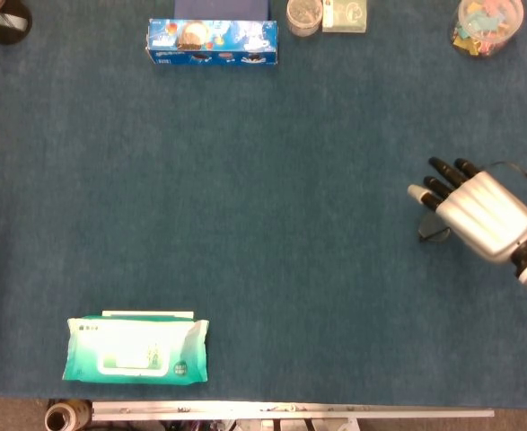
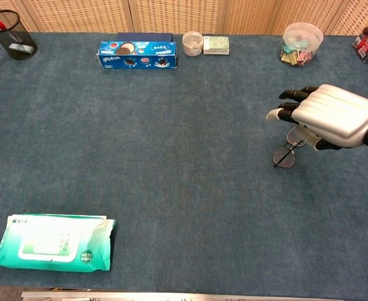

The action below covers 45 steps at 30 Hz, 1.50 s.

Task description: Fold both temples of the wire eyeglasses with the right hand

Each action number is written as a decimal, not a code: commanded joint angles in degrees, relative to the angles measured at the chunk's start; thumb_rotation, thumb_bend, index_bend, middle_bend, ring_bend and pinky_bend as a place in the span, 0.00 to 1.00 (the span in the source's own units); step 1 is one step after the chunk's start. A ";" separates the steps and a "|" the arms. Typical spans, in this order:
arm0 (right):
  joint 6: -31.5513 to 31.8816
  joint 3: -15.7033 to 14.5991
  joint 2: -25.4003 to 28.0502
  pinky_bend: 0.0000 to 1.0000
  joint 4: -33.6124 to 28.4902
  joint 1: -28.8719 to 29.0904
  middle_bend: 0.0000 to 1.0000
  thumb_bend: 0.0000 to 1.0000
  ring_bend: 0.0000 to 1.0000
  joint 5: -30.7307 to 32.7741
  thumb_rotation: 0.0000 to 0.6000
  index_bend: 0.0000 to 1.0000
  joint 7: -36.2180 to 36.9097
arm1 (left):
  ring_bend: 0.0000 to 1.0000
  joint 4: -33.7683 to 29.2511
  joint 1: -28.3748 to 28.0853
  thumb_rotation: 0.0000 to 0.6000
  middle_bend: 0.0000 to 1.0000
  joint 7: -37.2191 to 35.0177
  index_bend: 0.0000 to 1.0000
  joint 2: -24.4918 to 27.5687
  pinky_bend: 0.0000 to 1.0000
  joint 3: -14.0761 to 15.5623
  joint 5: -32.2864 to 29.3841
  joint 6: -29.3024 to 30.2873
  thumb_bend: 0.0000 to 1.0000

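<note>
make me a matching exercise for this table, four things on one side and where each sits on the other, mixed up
Things:
1. wet wipes pack
2. cookie box
3. wire eyeglasses
4. mesh pen cup

Places:
A. far edge, left of the small round jar
B. under the right hand
C. near left corner
D. far left corner

Pairs: 1-C, 2-A, 3-B, 4-D
</note>
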 commanded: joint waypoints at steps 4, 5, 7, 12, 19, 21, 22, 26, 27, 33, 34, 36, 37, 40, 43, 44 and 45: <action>-1.44 0.76 -1.69 0.25 3.06 0.79 0.30 0.67 0.12 2.71 1.00 0.23 -0.41 | 0.54 0.01 0.03 1.00 0.50 0.09 0.49 -0.04 0.71 -0.05 -0.18 -0.03 0.67; -1.59 0.82 -1.97 0.25 3.65 0.89 0.30 0.67 0.12 3.11 1.00 0.23 -0.40 | 0.54 0.01 0.04 1.00 0.50 0.11 0.49 -0.05 0.71 -0.05 -0.18 -0.02 0.67; -1.80 0.86 -2.37 0.25 4.50 1.00 0.30 0.67 0.12 3.70 1.00 0.23 -0.43 | 0.54 -0.03 0.08 1.00 0.50 0.18 0.49 -0.02 0.71 -0.03 -0.17 0.04 0.67; -2.40 0.76 -3.55 0.25 6.86 1.23 0.30 0.67 0.12 5.10 1.00 0.23 -0.12 | 0.54 -0.10 0.16 1.00 0.50 0.16 0.49 -0.01 0.71 -0.03 -0.10 0.20 0.67; -3.15 0.30 -5.22 0.25 10.20 1.41 0.30 0.67 0.12 6.39 1.00 0.23 0.60 | 0.54 -0.14 0.20 1.00 0.50 0.26 0.49 -0.01 0.71 0.00 0.00 0.28 0.67; -3.40 0.16 -5.80 0.25 11.27 1.48 0.30 0.67 0.12 6.64 1.00 0.23 1.04 | 0.54 -0.14 0.19 1.00 0.50 0.35 0.49 -0.01 0.71 0.00 -0.07 0.19 0.67; -3.60 0.10 -6.03 0.25 11.72 1.54 0.30 0.67 0.12 6.76 1.00 0.23 1.33 | 0.54 -0.18 0.19 1.00 0.50 0.41 0.49 0.00 0.71 0.02 -0.13 0.12 0.67; -4.39 0.00 -7.26 0.25 13.94 1.88 0.30 0.67 0.12 7.09 1.00 0.23 2.80 | 0.54 -0.32 0.15 1.00 0.50 0.73 0.49 0.05 0.71 0.04 -0.27 -0.09 0.67; -4.55 -0.04 -7.71 0.25 14.69 1.97 0.30 0.67 0.12 7.08 1.00 0.23 3.20 | 0.54 -0.36 0.15 1.00 0.50 0.80 0.49 0.05 0.71 0.06 -0.30 -0.13 0.67; -5.32 -0.22 -9.86 0.25 18.27 2.48 0.30 0.67 0.12 6.95 1.00 0.23 4.94 | 0.54 -0.44 0.19 1.00 0.50 0.84 0.49 0.09 0.71 0.06 -0.34 -0.12 0.67; -5.39 -0.21 -10.16 0.25 18.73 2.56 0.30 0.67 0.12 6.94 1.00 0.23 5.13 | 0.54 -0.43 0.19 1.00 0.50 0.82 0.49 0.11 0.71 0.05 -0.35 -0.12 0.67; -5.57 -0.22 -10.81 0.25 19.71 2.75 0.30 0.67 0.12 6.87 1.00 0.23 5.58 | 0.54 -0.44 0.19 1.00 0.50 0.81 0.49 0.12 0.71 0.08 -0.30 -0.14 0.67; -5.65 -0.23 -11.06 0.25 20.08 2.84 0.30 0.67 0.12 6.81 1.00 0.23 5.77 | 0.54 -0.44 0.19 1.00 0.50 0.80 0.49 0.12 0.71 0.09 -0.28 -0.13 0.67; -5.80 -0.24 -11.90 0.25 21.24 3.15 0.30 0.67 0.12 6.52 1.00 0.23 6.36 | 0.54 -0.46 0.22 1.00 0.50 0.78 0.49 0.14 0.71 0.13 -0.19 -0.10 0.67; -5.83 -0.24 -12.58 0.25 22.15 3.39 0.30 0.67 0.12 6.19 1.00 0.23 7.00 | 0.54 -0.49 0.22 1.00 0.50 0.80 0.49 0.15 0.71 0.18 -0.10 -0.09 0.67; -5.82 -0.24 -12.72 0.25 22.33 3.44 0.30 0.67 0.12 6.09 1.00 0.23 7.13 | 0.54 -0.49 0.22 1.00 0.50 0.80 0.49 0.16 0.71 0.18 -0.09 -0.09 0.67; -5.83 -0.24 -13.10 0.25 22.80 3.55 0.30 0.67 0.12 5.93 1.00 0.23 7.39 | 0.54 -0.52 0.23 1.00 0.50 0.78 0.49 0.18 0.71 0.20 -0.08 -0.10 0.67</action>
